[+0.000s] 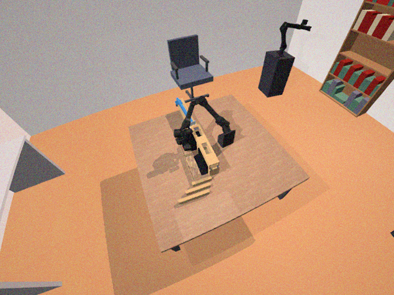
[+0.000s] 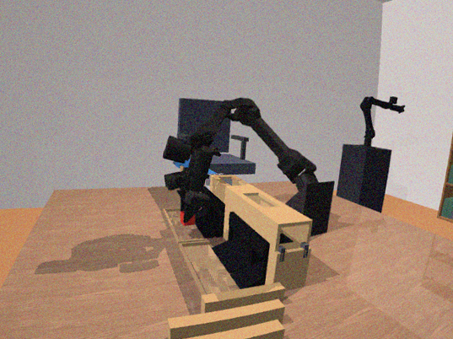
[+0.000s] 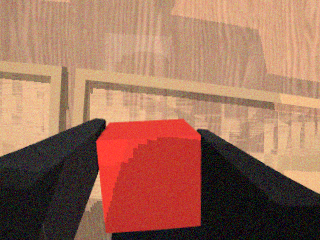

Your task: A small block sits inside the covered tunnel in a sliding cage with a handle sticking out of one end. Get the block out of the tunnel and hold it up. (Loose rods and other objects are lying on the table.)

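Out of the covered tunnel (image 1: 214,157) (image 2: 274,207), the red block (image 2: 190,220) (image 3: 150,180) was over the shallow, light-rimmed tray (image 2: 171,218) (image 3: 175,86) alongside! The gripper (image 2: 190,214) (image 3: 150,135) had it pinched between both fingers, the arm (image 1: 210,109) (image 2: 266,135) arching over the tunnel and reaching steeply down!

The top view looks steeply down from afar on the whole bench (image 1: 256,175) (image 2: 80,295), the exterior one looks lower and nearer from its near side, sharing arm and tunnel (image 1: 208,154) (image 2: 274,205), and the wrist one peers down close between the jaws.
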Controlling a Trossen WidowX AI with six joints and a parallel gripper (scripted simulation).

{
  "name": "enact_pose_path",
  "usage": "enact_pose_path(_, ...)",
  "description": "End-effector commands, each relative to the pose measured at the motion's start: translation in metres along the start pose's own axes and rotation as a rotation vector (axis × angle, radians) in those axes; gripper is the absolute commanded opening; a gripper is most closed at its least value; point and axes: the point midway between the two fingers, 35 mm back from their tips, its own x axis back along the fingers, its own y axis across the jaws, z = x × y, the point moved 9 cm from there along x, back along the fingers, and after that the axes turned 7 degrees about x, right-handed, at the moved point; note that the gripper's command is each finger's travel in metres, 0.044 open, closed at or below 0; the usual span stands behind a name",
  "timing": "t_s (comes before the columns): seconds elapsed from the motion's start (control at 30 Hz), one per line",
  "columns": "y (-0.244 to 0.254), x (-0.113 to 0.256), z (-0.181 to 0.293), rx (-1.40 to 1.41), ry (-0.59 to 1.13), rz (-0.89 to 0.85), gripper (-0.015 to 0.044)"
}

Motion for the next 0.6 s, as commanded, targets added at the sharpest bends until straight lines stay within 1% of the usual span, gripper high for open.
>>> enact_pose_path(0.0, -0.001, 0.016, -0.007, -0.01, -0.007, 0.002, 0.0)
enact_pose_path(0.57, -0.006, 0.096, -0.019, -0.004, -0.008, 0.006, 0.0)
